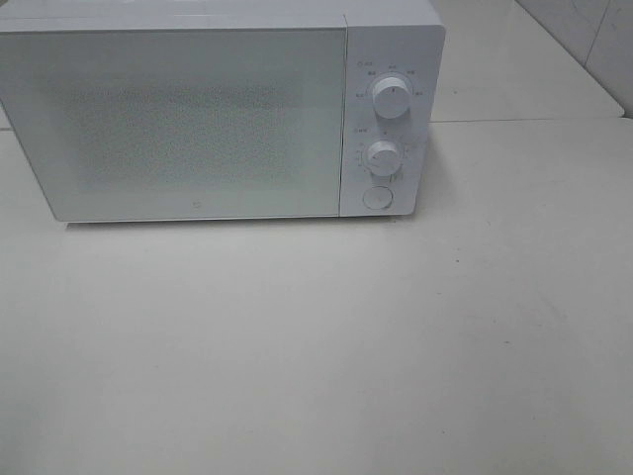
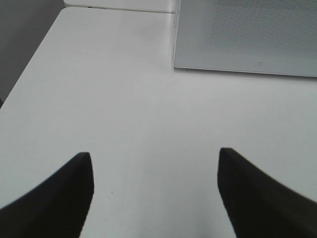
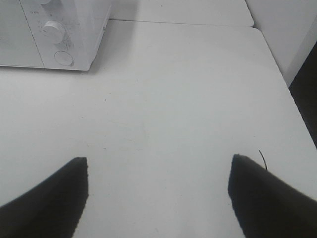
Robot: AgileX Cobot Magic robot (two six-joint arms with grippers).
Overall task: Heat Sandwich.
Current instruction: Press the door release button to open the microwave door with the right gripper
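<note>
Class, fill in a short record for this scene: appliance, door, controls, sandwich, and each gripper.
appliance: white microwave standing on the table
door: shut
controls: upper dial, lower dial, round button beneath them
sandwich: not in view in any picture
left gripper: jaws wide apart, nothing between them
right gripper: jaws wide apart, nothing between them

We see a white table [image 1: 316, 356] filling the view. A white microwave [image 1: 198, 119] stands on its far side, door shut, with two dials [image 1: 392, 97] and a round button [image 1: 377, 197] down its right edge.
</note>
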